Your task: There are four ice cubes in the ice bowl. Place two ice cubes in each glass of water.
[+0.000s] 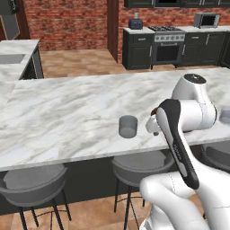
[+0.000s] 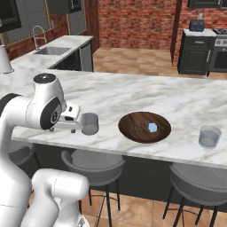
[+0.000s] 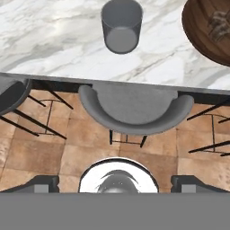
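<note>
With its jaws wide apart and empty, the pincer point(image 3: 115, 182) hangs off the tabletop point(image 1: 67, 112) edge near one glass point(image 2: 90, 123), so reaching for the cube point(image 2: 153, 127) in the bowl point(image 2: 144, 127) risks toppling it.

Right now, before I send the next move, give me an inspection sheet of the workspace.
Surface: marble counter, an island with a bare top around the job's things.
Job's things: ice bowl near the front edge, with one pale ice cube plain in it and fainter shapes beside it that I cannot count. One glass of water stands to the bowl's left, the other glass to its right; contents unclear.
Clutter: nothing seen.
Grippers: gripper open and empty, looking down over the counter's front edge, near the left glass.
Cables: nothing seen.
Surroundings: grey stools under the counter, sink, stove, brick wall.
</note>
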Controlling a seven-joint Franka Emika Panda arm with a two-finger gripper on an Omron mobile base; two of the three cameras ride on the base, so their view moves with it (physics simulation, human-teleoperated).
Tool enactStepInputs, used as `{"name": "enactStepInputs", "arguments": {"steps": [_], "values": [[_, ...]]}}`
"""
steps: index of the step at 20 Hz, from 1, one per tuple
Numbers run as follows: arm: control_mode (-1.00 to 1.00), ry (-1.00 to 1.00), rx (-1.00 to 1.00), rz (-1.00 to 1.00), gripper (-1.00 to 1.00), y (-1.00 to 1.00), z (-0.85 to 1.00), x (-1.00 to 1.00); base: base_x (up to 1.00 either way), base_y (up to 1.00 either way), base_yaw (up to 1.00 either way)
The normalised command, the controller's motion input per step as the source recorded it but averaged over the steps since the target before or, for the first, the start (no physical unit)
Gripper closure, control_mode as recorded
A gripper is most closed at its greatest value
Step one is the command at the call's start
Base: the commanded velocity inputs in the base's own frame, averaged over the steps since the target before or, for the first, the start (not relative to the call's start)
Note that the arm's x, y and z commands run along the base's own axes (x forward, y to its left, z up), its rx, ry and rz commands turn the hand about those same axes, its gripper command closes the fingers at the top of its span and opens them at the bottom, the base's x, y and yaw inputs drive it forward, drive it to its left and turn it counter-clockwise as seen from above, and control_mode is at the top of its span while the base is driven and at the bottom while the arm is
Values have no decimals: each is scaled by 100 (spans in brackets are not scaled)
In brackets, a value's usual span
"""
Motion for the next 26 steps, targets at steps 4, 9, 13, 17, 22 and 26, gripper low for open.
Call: {"name": "enactStepInputs", "arguments": {"steps": [4,9,13,17,22,26], "values": [[100,0,0,0,-100,0,0,-10,-5,-3,0],[100,0,0,0,-100,0,0,0,-5,-42,0],[100,0,0,0,-100,0,0,0,0,-62,0],[100,0,0,0,-100,0,0,0,0,-51,0],[100,0,0,0,-100,0,0,0,0,-43,0],[100,0,0,0,-100,0,0,0,0,-53,0]]}}
